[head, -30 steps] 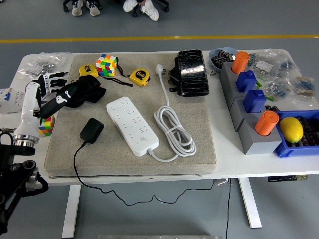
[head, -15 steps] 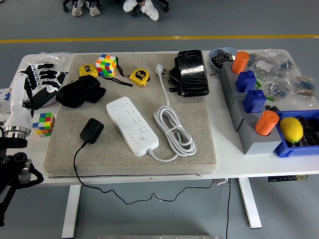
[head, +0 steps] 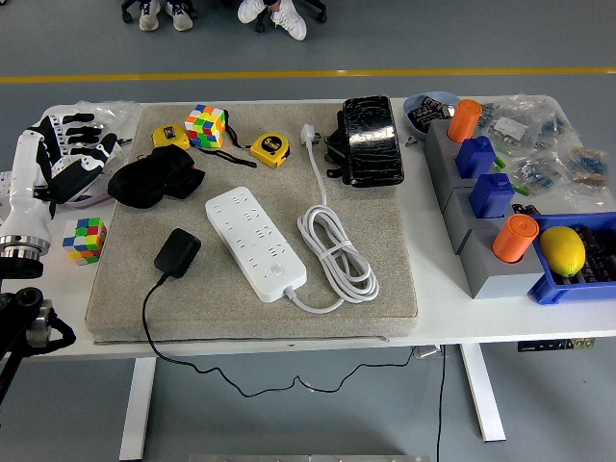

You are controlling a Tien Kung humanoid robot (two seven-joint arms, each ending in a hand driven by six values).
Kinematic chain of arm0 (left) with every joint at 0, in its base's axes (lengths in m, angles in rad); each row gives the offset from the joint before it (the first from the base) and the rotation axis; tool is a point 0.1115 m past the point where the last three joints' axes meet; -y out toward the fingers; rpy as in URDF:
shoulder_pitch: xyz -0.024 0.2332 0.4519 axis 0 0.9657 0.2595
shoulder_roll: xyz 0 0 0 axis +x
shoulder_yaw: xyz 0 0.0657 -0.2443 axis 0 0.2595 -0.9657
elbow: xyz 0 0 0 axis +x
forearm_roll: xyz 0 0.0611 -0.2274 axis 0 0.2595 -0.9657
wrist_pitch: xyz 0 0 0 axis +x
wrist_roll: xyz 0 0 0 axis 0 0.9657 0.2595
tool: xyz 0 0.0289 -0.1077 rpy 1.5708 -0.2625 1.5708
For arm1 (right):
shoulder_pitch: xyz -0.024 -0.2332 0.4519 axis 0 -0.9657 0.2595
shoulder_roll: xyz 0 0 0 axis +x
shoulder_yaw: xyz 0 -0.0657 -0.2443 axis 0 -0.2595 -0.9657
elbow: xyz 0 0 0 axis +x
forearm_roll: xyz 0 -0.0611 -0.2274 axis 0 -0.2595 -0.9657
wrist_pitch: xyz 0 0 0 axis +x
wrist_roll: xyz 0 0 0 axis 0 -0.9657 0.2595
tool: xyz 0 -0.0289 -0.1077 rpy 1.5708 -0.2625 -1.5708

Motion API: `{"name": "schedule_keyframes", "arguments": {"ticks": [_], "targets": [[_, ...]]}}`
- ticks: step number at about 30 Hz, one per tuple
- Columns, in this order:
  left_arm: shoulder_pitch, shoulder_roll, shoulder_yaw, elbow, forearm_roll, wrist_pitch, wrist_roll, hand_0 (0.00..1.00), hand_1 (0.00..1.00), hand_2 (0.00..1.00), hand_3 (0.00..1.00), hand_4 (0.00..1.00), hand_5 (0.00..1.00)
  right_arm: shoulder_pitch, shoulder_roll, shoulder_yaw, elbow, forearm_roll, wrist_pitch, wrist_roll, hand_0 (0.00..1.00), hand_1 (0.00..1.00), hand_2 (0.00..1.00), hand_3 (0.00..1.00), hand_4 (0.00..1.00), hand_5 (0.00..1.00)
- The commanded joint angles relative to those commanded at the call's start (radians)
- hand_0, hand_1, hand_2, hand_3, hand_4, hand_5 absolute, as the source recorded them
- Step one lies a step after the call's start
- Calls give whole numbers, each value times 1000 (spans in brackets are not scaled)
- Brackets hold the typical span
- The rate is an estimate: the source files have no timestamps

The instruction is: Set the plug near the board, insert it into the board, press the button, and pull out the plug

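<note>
Grasping the black plug (head: 177,251) by its hard, probably light body, not the limp cord, suits you; your left hand (head: 72,154) hangs unclenched, empty.

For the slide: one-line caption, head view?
Left hand open at table's left edge; black plug beside white power strip, not inserted.

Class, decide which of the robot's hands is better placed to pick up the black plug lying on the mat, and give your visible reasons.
Left. The left hand is over the table's left edge, fingers spread, on the same side as the black plug, which lies left of the power strip. The right hand is not in view.
</note>
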Motion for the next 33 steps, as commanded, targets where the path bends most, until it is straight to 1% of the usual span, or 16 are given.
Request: {"name": "schedule_keyframes", "arguments": {"ticks": [7,16,17,22,23,28,29,33], "targets": [[13,-1,6,-5,3,-2,1,431,548,530,589,852,335,6,-7,-22,4,-1,4,-10,554,584,539,510,825,367],[15,8,2,-13,2,-5,0,431,548,530,589,853,339,8,-11,-35,7,-7,8,-15,555,586,540,510,829,371],[14,8,1,-14,0,-5,-3,432,549,529,592,852,372,8,-10,-31,8,-14,10,-19,553,590,543,510,831,374],[12,12,4,-21,2,-8,-1,432,549,529,592,852,372,5,-7,-41,9,-12,16,-26,553,590,543,510,831,374],[11,13,5,-20,3,-8,0,417,551,529,594,854,391,4,-6,-45,9,-11,17,-28,553,592,545,510,833,375],[8,20,23,-16,5,-11,-1,417,551,529,594,854,391,4,-10,-55,9,-10,21,-35,553,592,545,510,833,375],[8,21,26,-16,7,-11,0,397,554,530,596,846,412,4,-10,-56,9,-11,21,-35,553,597,547,511,841,384],[12,25,28,-17,7,-15,4,397,554,530,596,846,412,2,-11,-59,10,-14,20,-34,553,597,547,511,841,384]]}}
